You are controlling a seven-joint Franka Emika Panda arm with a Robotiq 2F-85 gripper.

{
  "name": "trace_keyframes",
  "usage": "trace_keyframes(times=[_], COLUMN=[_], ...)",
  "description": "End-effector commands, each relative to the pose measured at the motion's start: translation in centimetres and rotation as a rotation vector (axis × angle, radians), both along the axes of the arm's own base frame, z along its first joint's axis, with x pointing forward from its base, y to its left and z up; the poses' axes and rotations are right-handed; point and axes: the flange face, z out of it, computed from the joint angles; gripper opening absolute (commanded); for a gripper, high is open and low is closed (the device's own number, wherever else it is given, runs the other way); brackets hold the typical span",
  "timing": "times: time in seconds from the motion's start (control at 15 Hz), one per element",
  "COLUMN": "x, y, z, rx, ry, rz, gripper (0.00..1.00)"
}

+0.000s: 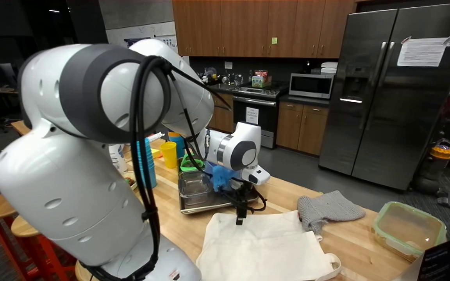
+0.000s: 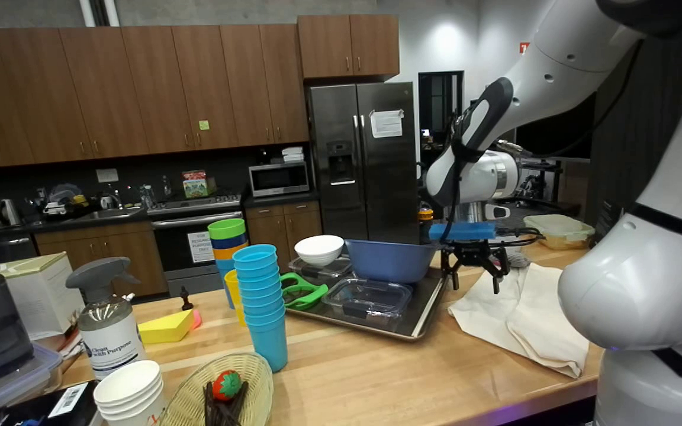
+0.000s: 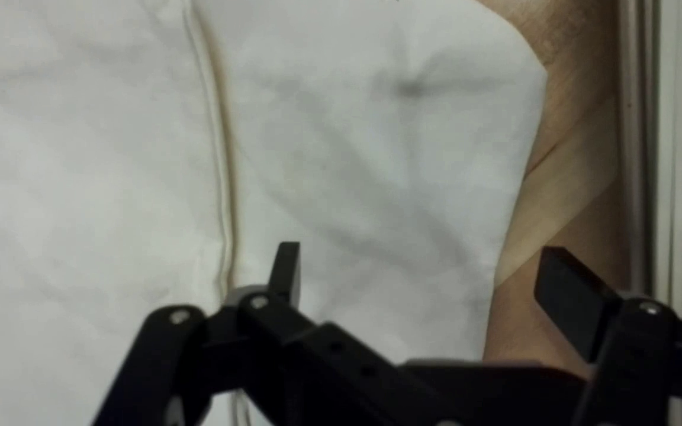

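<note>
- Holding nothing in the black two-finger gripper (image 3: 427,278), with fingers spread far apart and no contact visible.
- Straddling, in the wrist view, one edge of the cream cloth tote bag (image 1: 264,246), flat on the pale wooden tabletop (image 2: 364,378), probably from sheer limpness.
- Just beside the bag, not touching, the grey metal baking tray (image 2: 418,322), with a raised rim presumably keeping the blue plastic bin (image 2: 388,260) and clear plastic containers (image 2: 370,302) together.
- At another edge of the bag, the grey knitted cloth (image 1: 328,210), slumped, likely too soft to stand.
- Farther out, light-blue plastic cups (image 2: 264,313), nested upright, seemingly to save room.
</note>
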Motion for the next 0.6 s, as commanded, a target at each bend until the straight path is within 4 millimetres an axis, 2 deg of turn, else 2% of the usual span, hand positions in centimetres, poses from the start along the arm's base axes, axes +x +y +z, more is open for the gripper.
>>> trace_keyframes(times=[0.0, 0.53], x=[-0.81, -1.27], y=[-0.06, 0.08], z=[0.46, 0.05], rx=[-0.088, -0.126], ry=[0.043, 0.072], rz=[-0.064, -0.125], gripper=[1.00, 1.00])
